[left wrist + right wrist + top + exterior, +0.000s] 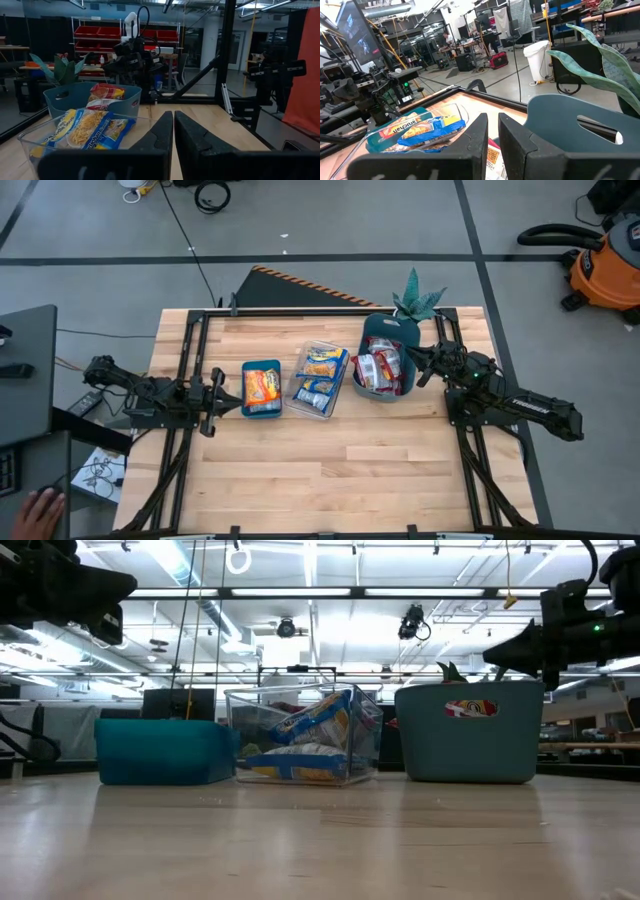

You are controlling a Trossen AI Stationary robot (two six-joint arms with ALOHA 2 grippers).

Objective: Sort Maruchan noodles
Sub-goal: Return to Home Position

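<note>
The noodles lie sorted in three holders set in a row across the middle of the surface (300, 470). From above, orange packs (262, 386) fill the teal bin (245, 390) on the left. Blue-and-yellow packs (320, 377) fill the clear container (318, 414) just beside it. Red packs (380, 367) lie heaped in the dark bin (385, 330) on the right, with a plant (418, 300) behind it.

The low view hides the orange packs behind the teal bin's wall (160, 752). It shows the blue-and-yellow packs (305, 730) through the clear wall, and only a strip of red through the dark bin's handle slot (470, 708).

The left end effector (232, 406) hovers just left of the teal bin, pointing at it. Its wrist view shows the fingers (160, 135) narrow, with a thin slit between them and nothing held. Beyond them, red packs (105, 92) rise above the dark bin's rim.

The right end effector (418, 366) sits over the dark bin's right edge. Its wrist view shows its fingers (475, 137) also narrow and empty, with a red pack's corner (492, 152) showing in the gap.

Only the low view shows that both arms hang well above the surface. Only the high view shows a hand (45, 505) at the lower left, off the surface.
</note>
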